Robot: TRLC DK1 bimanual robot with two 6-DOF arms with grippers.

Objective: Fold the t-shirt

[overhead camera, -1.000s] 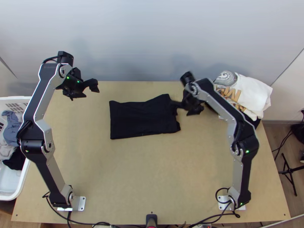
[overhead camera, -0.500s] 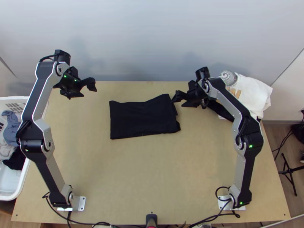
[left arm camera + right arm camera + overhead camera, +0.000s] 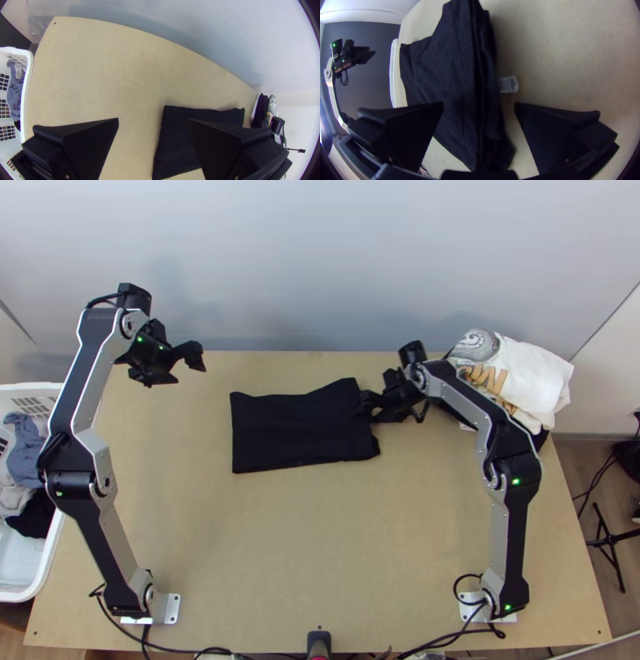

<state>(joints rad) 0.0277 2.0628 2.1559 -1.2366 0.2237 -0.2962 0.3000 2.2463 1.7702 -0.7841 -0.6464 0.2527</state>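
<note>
black tee [image 3: 296, 428] lies folded in a rough rectangle mid-table, toward the far side. R gripper [image 3: 370, 408] has its jaws spread wide at the right edge, L gripper [image 3: 189, 374] gapes empty off left. imo pinching too few layers prob drags the fold loose

We observe the black t-shirt [image 3: 296, 430], folded into a flat, rough rectangle toward the table's [image 3: 312, 548] twelve o'clock, its layered, uneven edge facing three o'clock.
</note>
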